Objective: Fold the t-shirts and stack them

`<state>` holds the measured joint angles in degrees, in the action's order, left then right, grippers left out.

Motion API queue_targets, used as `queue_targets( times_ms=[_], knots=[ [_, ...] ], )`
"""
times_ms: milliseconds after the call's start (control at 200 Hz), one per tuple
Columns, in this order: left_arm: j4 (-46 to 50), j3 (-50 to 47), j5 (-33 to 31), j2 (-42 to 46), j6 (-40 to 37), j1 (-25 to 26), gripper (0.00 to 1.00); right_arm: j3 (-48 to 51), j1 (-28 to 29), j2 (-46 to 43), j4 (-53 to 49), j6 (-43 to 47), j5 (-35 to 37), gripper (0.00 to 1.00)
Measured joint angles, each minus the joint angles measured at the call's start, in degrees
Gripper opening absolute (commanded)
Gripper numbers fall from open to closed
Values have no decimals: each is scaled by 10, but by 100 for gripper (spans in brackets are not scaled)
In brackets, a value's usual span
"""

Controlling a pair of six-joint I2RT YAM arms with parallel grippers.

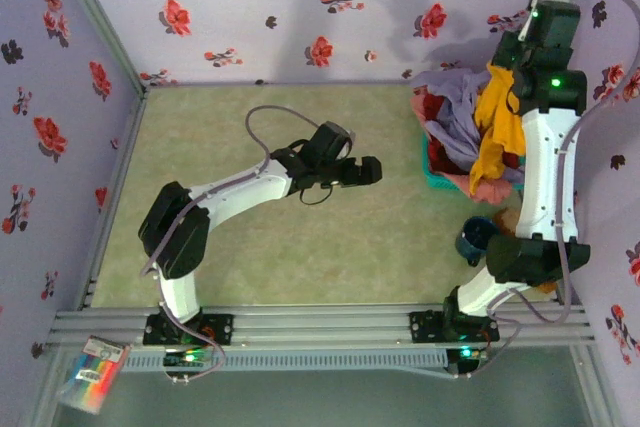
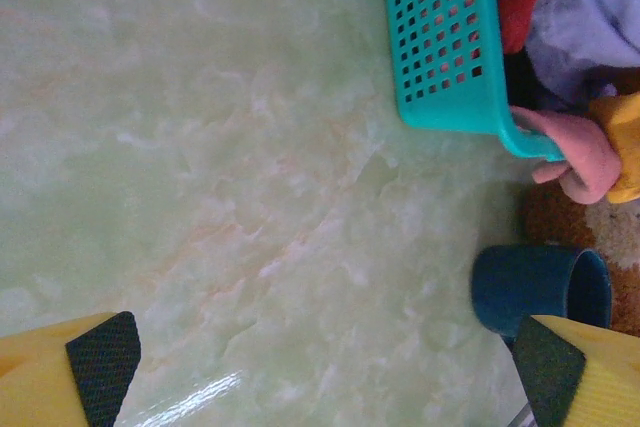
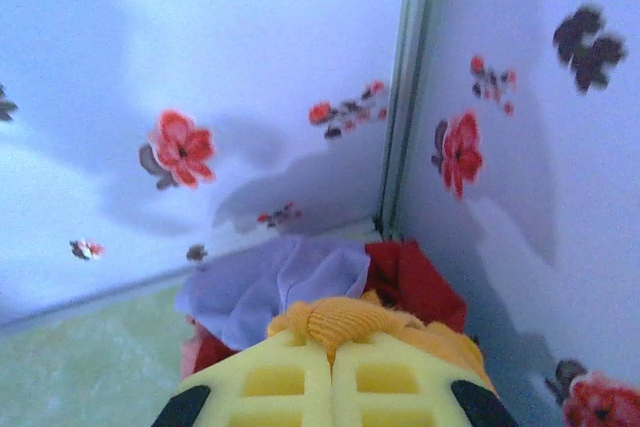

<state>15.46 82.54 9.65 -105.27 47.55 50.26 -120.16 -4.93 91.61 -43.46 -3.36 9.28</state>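
The left arm is bent at the elbow near its base and stretched rightward at mid-depth, the left hand held spread wide, nothing between its fingers. The right arm is extended up toward the far right corner, the right hand pressed closed on the orange-yellow t-shirt
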Motion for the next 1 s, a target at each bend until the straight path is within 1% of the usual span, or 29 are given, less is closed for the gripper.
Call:
queue_targets(
  times_ms=[130,290,460,625,695,760,850,1000],
  knots=[
    [3,-5,-4,0,0,0,99,-52,9,1,38,26,6,0],
    [2,-26,-7,4,0,0,99,-73,16,4,105,50,21,0],
    [3,-45,-13,14,0,0,99,-165,21,51,138,84,47,0],
    [4,-54,-21,27,0,0,99,-202,28,63,183,98,54,0],
    [4,-55,-21,30,0,-2,99,-242,36,77,189,99,54,0],
    [2,-59,-21,35,2,-7,99,-268,51,85,196,99,45,0],
    [-3,-75,-15,53,5,-22,99,-272,82,81,201,103,13,0],
    [3,-107,-14,112,5,-78,99,-271,150,80,220,105,-39,0]
  ],
)
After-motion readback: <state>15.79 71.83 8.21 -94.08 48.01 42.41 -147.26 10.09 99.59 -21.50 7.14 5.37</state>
